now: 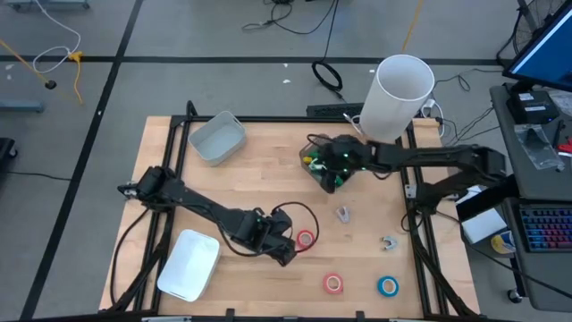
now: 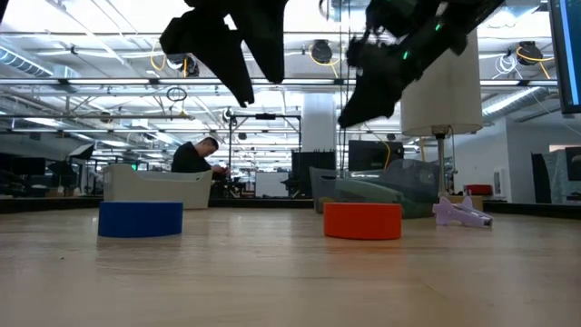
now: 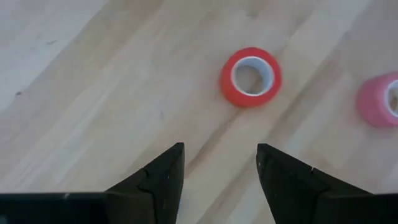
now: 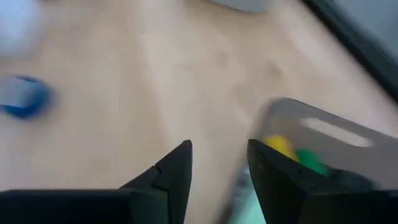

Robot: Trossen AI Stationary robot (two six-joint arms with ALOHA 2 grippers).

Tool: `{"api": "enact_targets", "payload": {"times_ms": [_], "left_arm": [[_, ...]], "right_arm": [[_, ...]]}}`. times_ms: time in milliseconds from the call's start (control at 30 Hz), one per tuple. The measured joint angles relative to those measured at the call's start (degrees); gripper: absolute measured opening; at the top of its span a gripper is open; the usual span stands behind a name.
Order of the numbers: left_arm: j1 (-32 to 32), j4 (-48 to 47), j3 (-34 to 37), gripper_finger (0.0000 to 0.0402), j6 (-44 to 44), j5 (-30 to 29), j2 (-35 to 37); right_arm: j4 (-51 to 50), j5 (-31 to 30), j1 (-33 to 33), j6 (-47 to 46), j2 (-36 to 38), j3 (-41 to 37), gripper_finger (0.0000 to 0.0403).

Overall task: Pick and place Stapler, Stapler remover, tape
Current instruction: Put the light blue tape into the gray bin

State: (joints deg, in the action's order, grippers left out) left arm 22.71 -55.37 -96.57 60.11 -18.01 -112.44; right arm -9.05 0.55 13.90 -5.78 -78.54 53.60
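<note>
Tape rolls flat on worktop, none held.
Left gripper (image 3: 221,163) jaws apart, empty, near red tape roll (image 3: 250,76) with pale centre; right gripper (image 4: 219,163) jaws apart, empty, over clear bin (image 1: 319,164).

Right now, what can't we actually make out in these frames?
- Clear bin contents: the right hand covers it in the high view; the right wrist view is blurred, showing only yellow and green blobs.
- Pink roll: cut off by the left wrist view's edge.
- Small grey items on the table: too small to identify in the high view.
- Left hand: upper part cropped in the low view.
</note>
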Motion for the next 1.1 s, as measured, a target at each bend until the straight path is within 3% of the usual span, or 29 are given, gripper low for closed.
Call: {"api": "enact_targets", "payload": {"times_ms": [133, 267, 533, 800, 933, 1100], "left_arm": [[1.0, 1.7, 0.0, 0.0198, 0.4, -0.6, 0.0], [2.1, 3.5, 0.0, 0.0198, 1.4, -2.7, 0.0], [4.2, 3.4, 0.0, 0.0198, 6.2, -5.8, 0.0], [5.2, 5.4, 0.0, 0.0198, 8.2, -8.7, 0.0], [5.1, 6.1, 0.0, 0.0198, 8.3, -9.2, 0.0], [5.1, 6.2, 0.0, 0.0198, 9.4, -9.7, 0.0]], "right_arm": [[-4.1, 8.0, -2.7, -5.0, 6.2, 0.0, 0.0138], [-11.7, 11.7, -7.3, -8.2, 11.9, 0.0, 0.0129], [-36.1, 11.7, -20.1, -17.4, 22.0, 0.0, 0.0108], [-62.1, 11.5, -29.5, -26.4, 25.8, 0.0, 0.0091], [-68.3, 11.0, -31.9, -28.7, 26.1, 0.0, 0.0091], [-68.6, 6.0, -33.0, -32.8, 26.1, 0.0, 0.0090]]}}
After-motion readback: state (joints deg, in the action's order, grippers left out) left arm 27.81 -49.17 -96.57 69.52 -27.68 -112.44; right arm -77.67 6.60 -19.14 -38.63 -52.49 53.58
